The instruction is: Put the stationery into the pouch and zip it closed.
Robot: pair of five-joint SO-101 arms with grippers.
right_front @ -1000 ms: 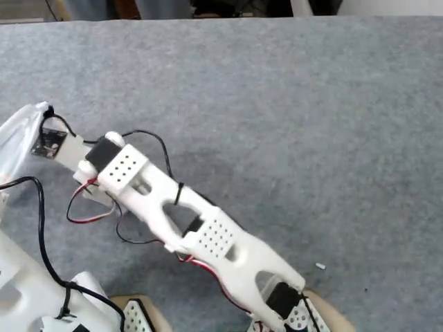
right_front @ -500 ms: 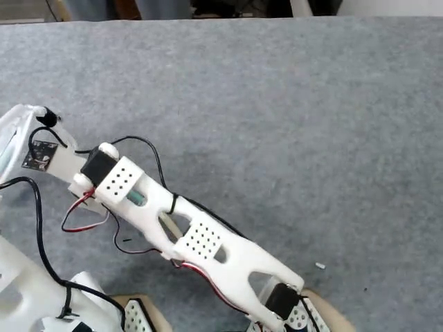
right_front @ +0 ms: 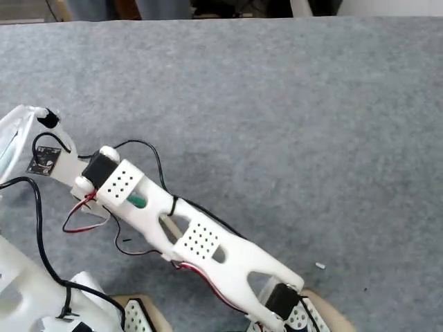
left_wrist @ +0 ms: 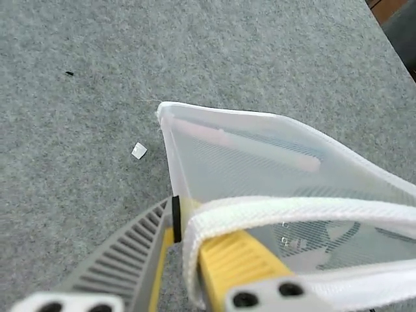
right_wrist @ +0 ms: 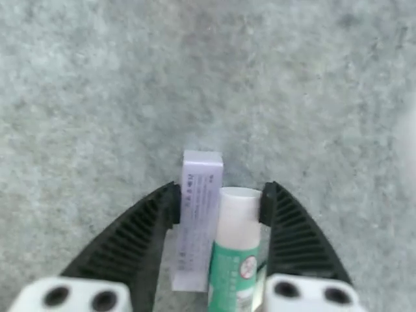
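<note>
A white mesh pouch [left_wrist: 260, 175] hangs over the grey table, and my left gripper [left_wrist: 179, 218] is shut on its zipper rim near one corner. Inside it lies a pale pink pen [left_wrist: 247, 144]. In the high view the pouch [right_front: 10, 135] sits at the far left edge. My right gripper [right_wrist: 220, 192] is shut on a lilac eraser [right_wrist: 198, 214] and a green-and-white glue stick [right_wrist: 235, 247] side by side, over bare table. The right arm [right_front: 201, 238] stretches from the front toward the pouch, with a green bit [right_front: 136, 200] showing through a gap in it.
A grey felt mat [right_front: 297, 124] covers the table, bare across the middle and right. A tiny white scrap [left_wrist: 139, 151] lies near the pouch corner and another scrap [right_front: 320, 265] sits at the front right. The left arm's base [right_front: 28, 294] is at the front left.
The right arm's wrist has dropped toward the front left beside the pouch. The pouch is still at the left edge.
</note>
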